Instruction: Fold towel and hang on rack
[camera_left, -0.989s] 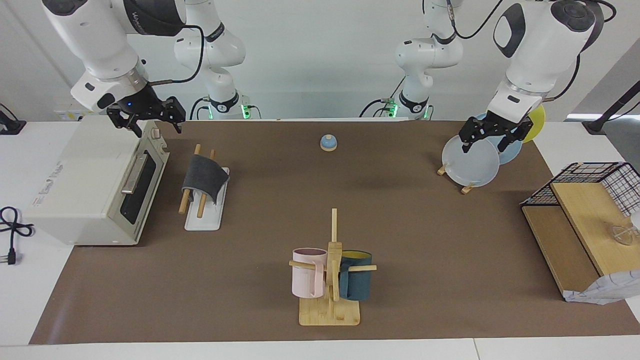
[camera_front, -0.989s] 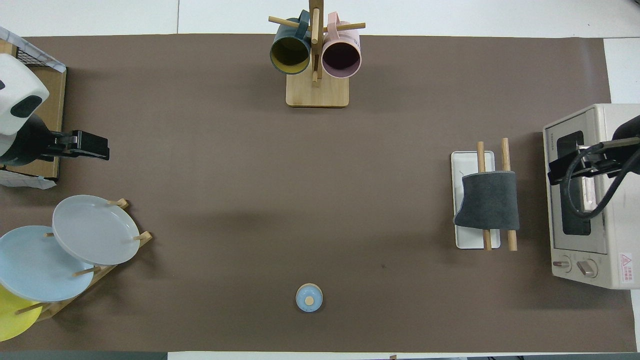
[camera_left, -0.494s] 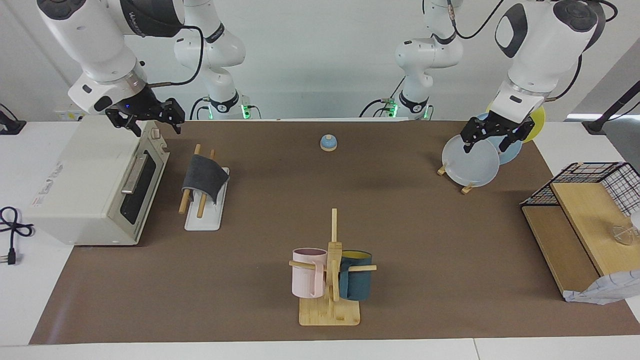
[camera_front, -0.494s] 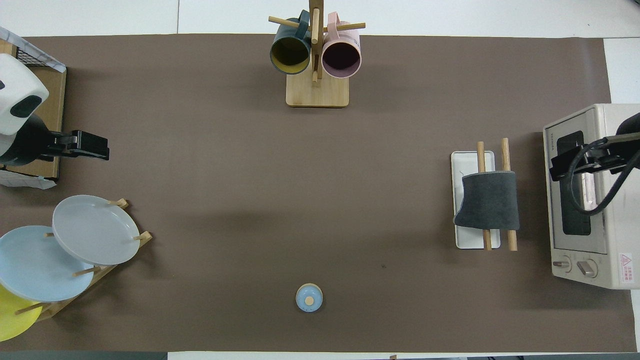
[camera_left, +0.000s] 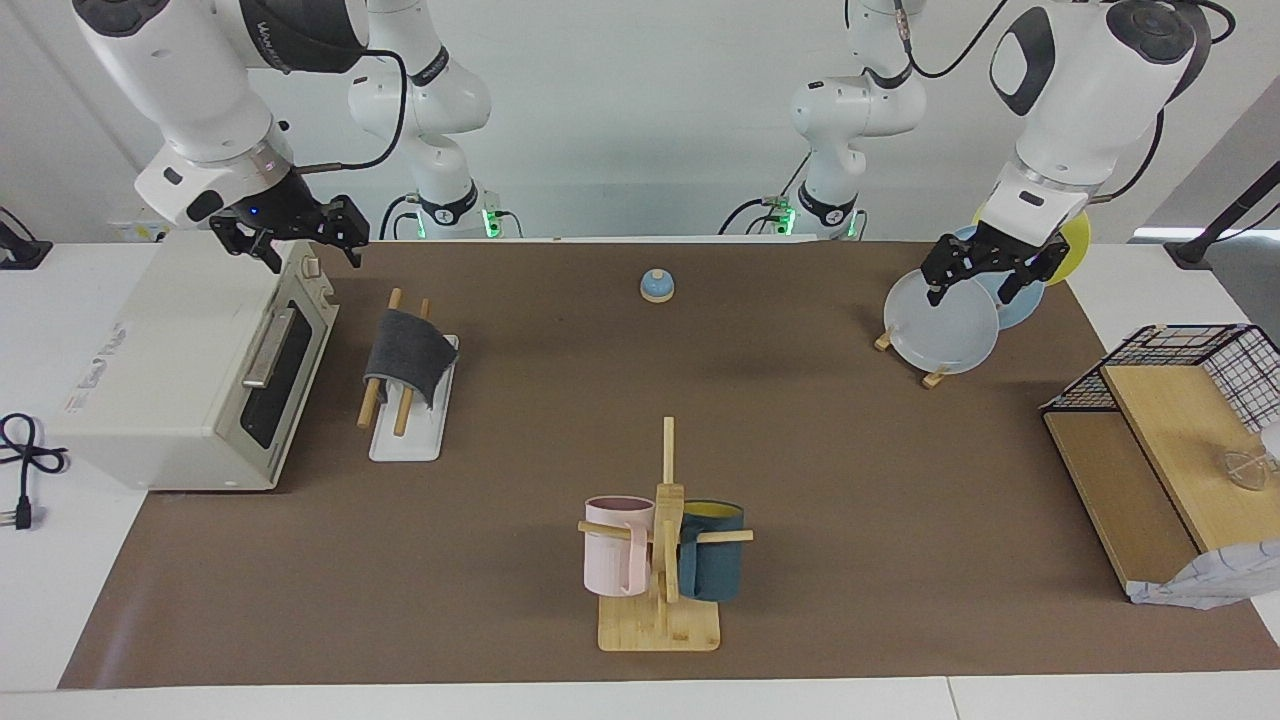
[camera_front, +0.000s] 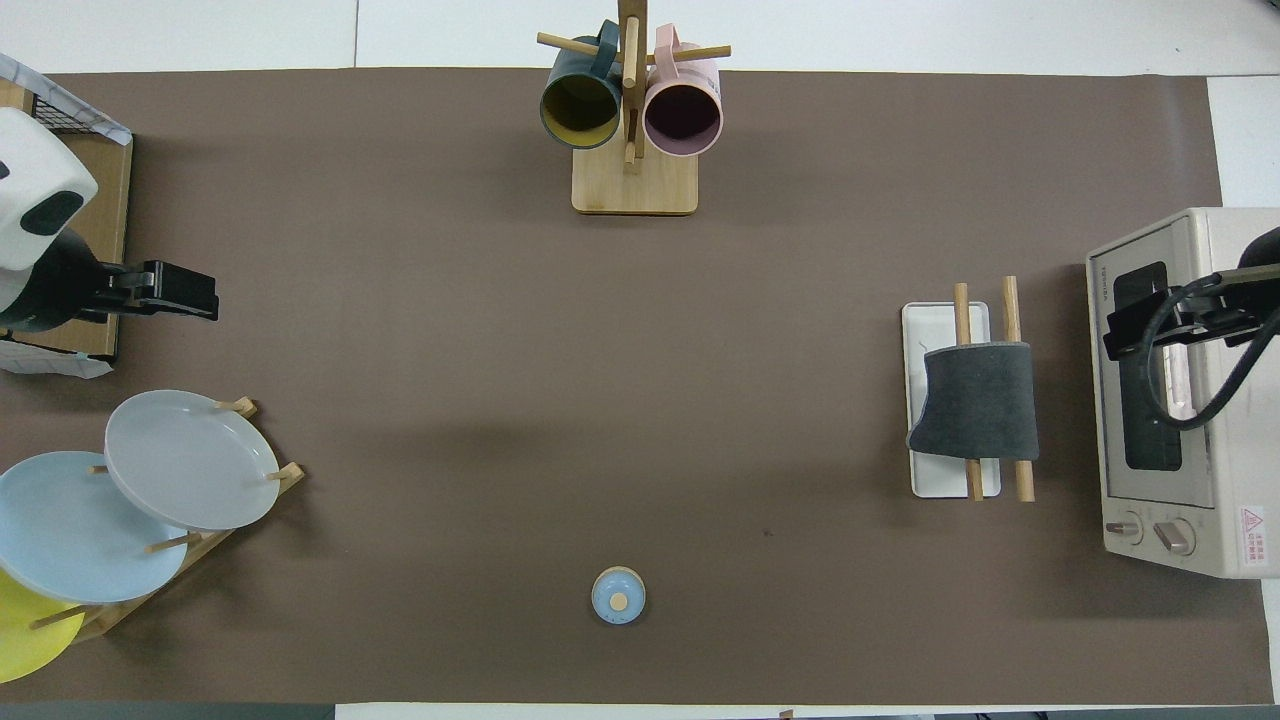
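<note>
The towel (camera_left: 408, 355) hangs folded, grey face out, over both rods of the rack (camera_left: 405, 437), beside the toaster oven and toward the middle of the surface. The right claw hovers over the toaster oven (camera_left: 190, 365), released and empty. The left claw (camera_left: 984, 275) hangs above the plates (camera_left: 945, 330), also released, holding nothing.

Facing view: high, across from the robots, looking at them.
Overhead view: high, steeply down.
Shared: whole brown-matted surface (camera_left: 820, 480) (camera_front: 420, 330), half-turned.
</note>
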